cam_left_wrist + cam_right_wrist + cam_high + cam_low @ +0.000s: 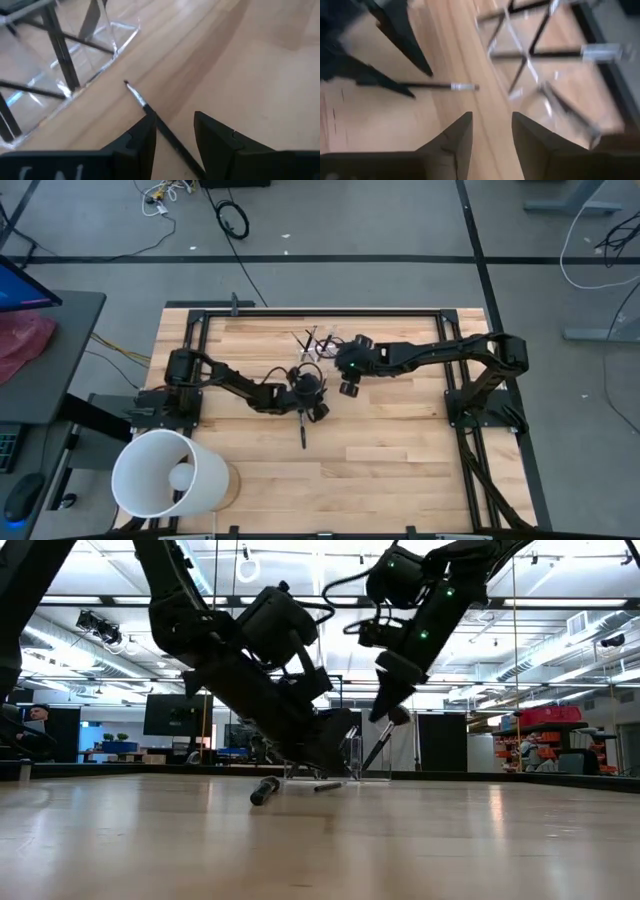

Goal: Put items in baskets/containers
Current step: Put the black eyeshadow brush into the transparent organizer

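Note:
One thin dark brush (145, 107) with a silvery ferrule lies flat on the wood, its small tip toward the clear holder (117, 40). My left gripper (175, 135) is open and low over the table, one finger on either side of this brush's handle. In the high view the brush (303, 430) runs out toward the near edge from under my left gripper (318, 408). Several more brushes (315, 340) stand or lean in the clear holder (520, 57). My right gripper (492, 132) is open, holds nothing, and hovers above the table beside the holder (352, 755). My left gripper straddles the brush's handle (162, 132) just behind the ferrule, its fingers slanting down from above and lying along the brush. The handle runs close along one finger (142, 137). Whether the finger touches the handle, I cannot tell. The brush lies on the table.
A large white cylindrical bucket (170, 472) stands upright at the table's near left corner. A black frame (320, 310) edges the table. Bare wood stretches across the near and right parts of the table.

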Controlling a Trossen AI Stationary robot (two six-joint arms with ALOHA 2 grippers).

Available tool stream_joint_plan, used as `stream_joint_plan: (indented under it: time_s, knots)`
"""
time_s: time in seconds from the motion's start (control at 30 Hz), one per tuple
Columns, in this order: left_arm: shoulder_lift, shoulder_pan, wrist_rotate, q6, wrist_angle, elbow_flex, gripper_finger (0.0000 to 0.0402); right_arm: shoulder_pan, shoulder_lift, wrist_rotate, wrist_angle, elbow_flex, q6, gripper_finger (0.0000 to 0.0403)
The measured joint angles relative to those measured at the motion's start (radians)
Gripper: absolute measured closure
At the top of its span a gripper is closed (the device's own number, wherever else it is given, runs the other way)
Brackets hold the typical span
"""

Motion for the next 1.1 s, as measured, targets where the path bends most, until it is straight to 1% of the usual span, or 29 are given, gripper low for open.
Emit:
stream_joint_plan:
  time_s: [0.1,0.2,0.27,0.33,0.43,0.5,0.57,0.67,0.7,0.73,0.77,0.83,0.9,0.97,1.03,1.1]
  knots:
    - [0.001,0.016,0.013,-0.062,-0.019,-0.003,0.0267,0.01,0.0,0.002,-0.077,0.0,0.085,0.0264]
    - [0.027,0.025,0.016,-0.113,-0.011,-0.003,0.0267,0.031,0.0,0.002,-0.134,0.0,0.103,0.0264]
    - [0.052,0.024,0.012,-0.132,0.0,-0.001,0.0267,0.048,0.0,0.001,-0.138,0.0,0.105,0.0264]
    - [0.075,0.022,-0.014,-0.155,0.01,0.002,0.0267,0.067,0.0,-0.004,-0.133,0.0,0.103,0.0265]
    - [0.101,0.021,-0.018,-0.166,0.009,0.002,0.0269,0.095,0.0,-0.027,-0.1,0.0,0.094,0.0268]
    - [0.105,0.018,-0.018,-0.161,0.005,0.003,0.028,0.114,-0.001,-0.057,-0.018,-0.024,0.054,0.0271]
    - [0.107,0.018,-0.008,-0.136,0.001,0.004,0.03,0.129,-0.001,-0.113,0.083,-0.071,0.016,0.0275]
    - [0.107,0.02,0.015,-0.113,0.001,0.004,0.0346,0.143,-0.001,-0.234,0.299,-0.184,-0.037,0.0281]
    - [0.107,0.022,0.029,-0.11,0.002,0.004,0.0364,0.145,-0.001,-0.258,0.388,-0.232,-0.051,0.0282]
    - [0.107,0.025,0.043,-0.11,0.002,0.004,0.0379,0.146,0.0,-0.266,0.481,-0.283,-0.062,0.0283]
    - [0.106,0.028,0.056,-0.11,0.003,0.003,0.0386,0.145,0.0,-0.264,0.587,-0.335,-0.073,0.0284]
    - [0.106,0.029,0.079,-0.104,0.012,0.003,0.0386,0.136,0.0,-0.247,0.815,-0.428,-0.088,0.0284]
    - [0.106,0.029,0.093,-0.077,0.028,0.001,0.0381,0.125,0.0,-0.234,0.977,-0.504,-0.115,0.0284]
    - [0.107,0.027,0.128,-0.037,0.064,-0.001,0.0382,0.105,0.0,-0.233,1.051,-0.563,-0.129,0.0284]
    - [0.111,0.022,0.15,0.004,0.109,-0.002,0.0388,0.085,0.0,-0.241,1.062,-0.592,-0.132,0.028]
    - [0.114,0.022,0.191,0.047,0.159,-0.002,0.0388,0.069,0.0,-0.261,1.036,-0.618,-0.13,0.0271]
